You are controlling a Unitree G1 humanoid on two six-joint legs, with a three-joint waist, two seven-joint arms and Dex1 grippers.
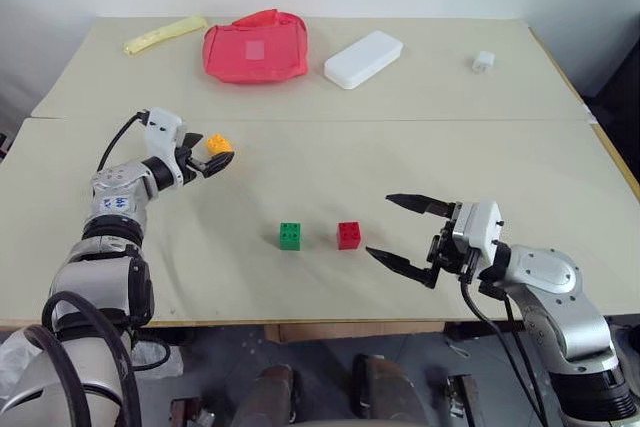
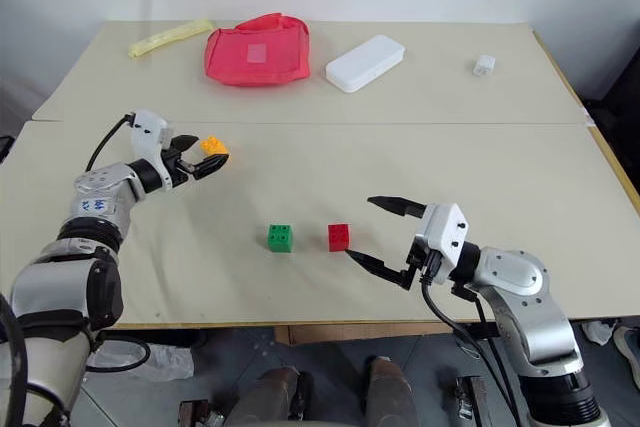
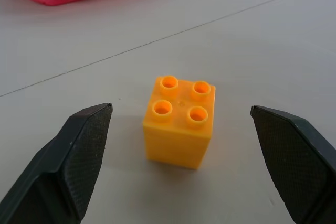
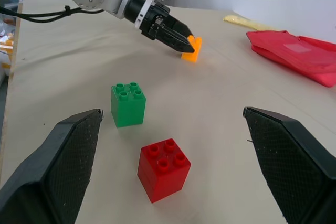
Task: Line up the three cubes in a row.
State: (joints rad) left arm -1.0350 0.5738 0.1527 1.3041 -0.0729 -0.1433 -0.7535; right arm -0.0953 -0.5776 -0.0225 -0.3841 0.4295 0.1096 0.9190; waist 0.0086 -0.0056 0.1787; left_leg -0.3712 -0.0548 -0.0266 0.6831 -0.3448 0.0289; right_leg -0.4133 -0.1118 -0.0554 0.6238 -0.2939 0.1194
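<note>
On the left of the table (image 1: 300,162) we see the orange-yellow cube (image 3: 179,121) standing studs up between the spread jaws of our left gripper (image 1: 212,160), untouched, that arm reaching forward nearly level. The green cube (image 1: 290,235) and the red cube (image 1: 349,235) sit side by side mid-table. Our right gripper (image 1: 405,234), jaws released wide, hovers just right of the red one, pointing left.

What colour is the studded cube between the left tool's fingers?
Orange-yellow studded plastic cube, best seen in the left wrist view.
</note>
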